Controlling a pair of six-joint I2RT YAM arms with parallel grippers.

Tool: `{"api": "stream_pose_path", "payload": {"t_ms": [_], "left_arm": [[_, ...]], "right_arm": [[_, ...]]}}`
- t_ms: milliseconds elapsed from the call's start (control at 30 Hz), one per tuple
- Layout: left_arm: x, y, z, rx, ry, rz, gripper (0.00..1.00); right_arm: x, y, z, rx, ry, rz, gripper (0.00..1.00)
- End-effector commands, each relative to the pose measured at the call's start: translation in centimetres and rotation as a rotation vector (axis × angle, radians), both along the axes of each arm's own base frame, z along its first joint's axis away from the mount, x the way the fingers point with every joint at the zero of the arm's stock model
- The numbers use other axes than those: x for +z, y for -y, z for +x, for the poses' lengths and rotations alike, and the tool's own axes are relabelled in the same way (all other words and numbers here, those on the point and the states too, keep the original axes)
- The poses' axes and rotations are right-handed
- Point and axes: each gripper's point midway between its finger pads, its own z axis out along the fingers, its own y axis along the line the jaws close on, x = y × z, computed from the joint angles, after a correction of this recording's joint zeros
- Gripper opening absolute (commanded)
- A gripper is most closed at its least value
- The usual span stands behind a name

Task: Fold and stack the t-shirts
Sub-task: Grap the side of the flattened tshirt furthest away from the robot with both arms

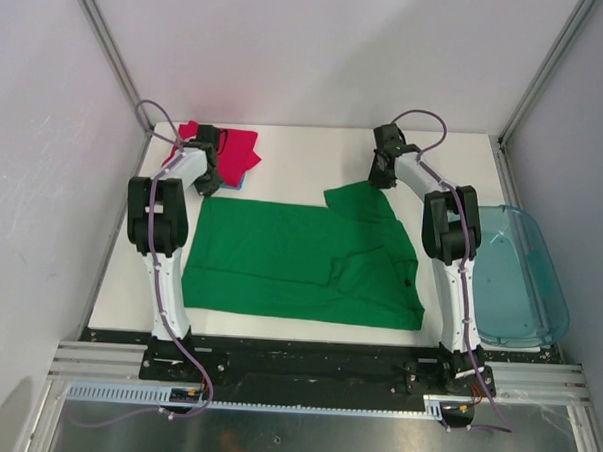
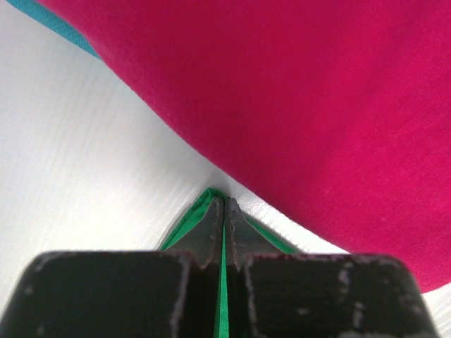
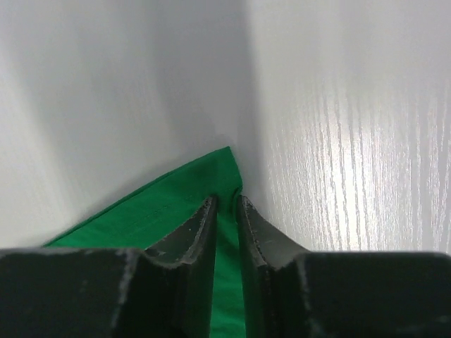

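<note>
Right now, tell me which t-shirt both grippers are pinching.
The green t-shirt, spread flat mid-table. Left gripper and right gripper each pinch a far corner; the magenta-red t-shirt lies folded, ungripped.

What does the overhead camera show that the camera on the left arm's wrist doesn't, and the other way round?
Only the overhead view shows the whole green t-shirt spread on the table, both arms, and the plastic bin. Only the left wrist view shows the left gripper shut on a green corner, with white table between it and the magenta t-shirt. Both show green and magenta cloth and a blue sliver.
</note>
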Motion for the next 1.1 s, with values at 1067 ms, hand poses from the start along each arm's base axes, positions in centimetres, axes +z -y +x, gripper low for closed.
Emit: {"api": "stream_pose_path", "payload": {"t_ms": [1067], "left_arm": [[5.7, -0.9, 3.3, -0.053, 0.147, 0.0, 0.0]], "right_arm": [[9.9, 1.6, -2.9, -0.073, 0.141, -0.031, 0.0]]}}
